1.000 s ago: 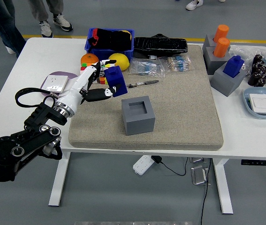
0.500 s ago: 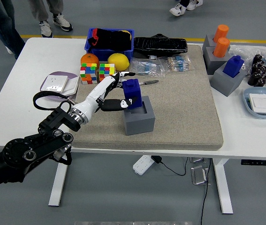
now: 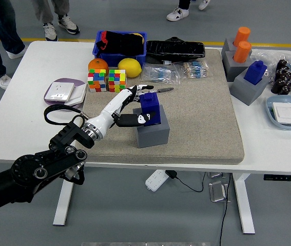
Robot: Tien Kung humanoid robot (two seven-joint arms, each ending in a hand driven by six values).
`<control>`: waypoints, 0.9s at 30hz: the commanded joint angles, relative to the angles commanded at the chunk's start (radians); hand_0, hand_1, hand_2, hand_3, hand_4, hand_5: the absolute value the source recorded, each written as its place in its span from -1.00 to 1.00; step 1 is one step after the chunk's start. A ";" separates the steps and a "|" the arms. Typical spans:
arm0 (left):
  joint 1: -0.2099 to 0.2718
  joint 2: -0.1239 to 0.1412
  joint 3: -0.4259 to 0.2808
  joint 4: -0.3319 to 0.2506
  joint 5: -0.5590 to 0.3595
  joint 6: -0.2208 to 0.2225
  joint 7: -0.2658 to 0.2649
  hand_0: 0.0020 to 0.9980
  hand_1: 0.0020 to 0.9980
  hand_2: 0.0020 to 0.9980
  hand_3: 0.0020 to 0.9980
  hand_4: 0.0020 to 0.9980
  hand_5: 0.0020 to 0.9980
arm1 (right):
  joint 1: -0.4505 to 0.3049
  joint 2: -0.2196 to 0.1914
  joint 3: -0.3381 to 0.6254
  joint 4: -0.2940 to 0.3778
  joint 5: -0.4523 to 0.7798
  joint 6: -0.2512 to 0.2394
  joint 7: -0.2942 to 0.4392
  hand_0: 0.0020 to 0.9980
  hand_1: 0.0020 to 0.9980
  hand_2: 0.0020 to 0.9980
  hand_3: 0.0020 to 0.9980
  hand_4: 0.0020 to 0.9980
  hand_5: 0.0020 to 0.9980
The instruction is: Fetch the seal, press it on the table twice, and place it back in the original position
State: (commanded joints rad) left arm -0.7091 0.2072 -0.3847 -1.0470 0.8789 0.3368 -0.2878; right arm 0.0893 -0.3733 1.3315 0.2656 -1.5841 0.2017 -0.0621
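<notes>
The blue seal stands upright in the socket of the grey holder block in the middle of the grey felt mat. My left hand is shut on the seal from its left side, white fingers behind it and the thumb in front. The left arm reaches in from the lower left. My right arm is out of view.
Two colour cubes, an orange and a lemon lie behind the hand. A blue bin, a black bag, other grey holders with orange and blue seals and a blue plate stand further off. People stand beyond the table.
My left hand carried the blue seal rightward from the mat's left part over to the grey block and lowered it into the socket.
</notes>
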 joint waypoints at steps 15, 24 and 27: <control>0.001 -0.019 0.004 0.029 0.006 0.015 -0.014 0.69 -0.02 -0.25 0.71 0.22 -1.00 | 0.002 0.001 -0.002 0.001 0.002 0.001 0.001 0.60 0.41 0.40 0.32 0.56 0.11; 0.005 -0.025 0.007 0.035 0.005 0.017 -0.014 0.69 -0.02 -0.25 0.71 0.22 -1.00 | 0.002 0.001 -0.001 0.001 0.001 0.001 0.001 0.60 0.41 0.40 0.32 0.56 0.11; 0.004 -0.027 0.010 0.041 0.003 0.018 -0.018 0.69 -0.01 -0.25 0.71 0.21 -1.00 | 0.003 0.001 -0.001 0.002 0.001 0.001 0.001 0.60 0.41 0.40 0.32 0.56 0.11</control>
State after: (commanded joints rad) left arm -0.7047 0.1804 -0.3749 -1.0063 0.8816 0.3551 -0.3055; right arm 0.0926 -0.3718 1.3307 0.2672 -1.5828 0.2024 -0.0608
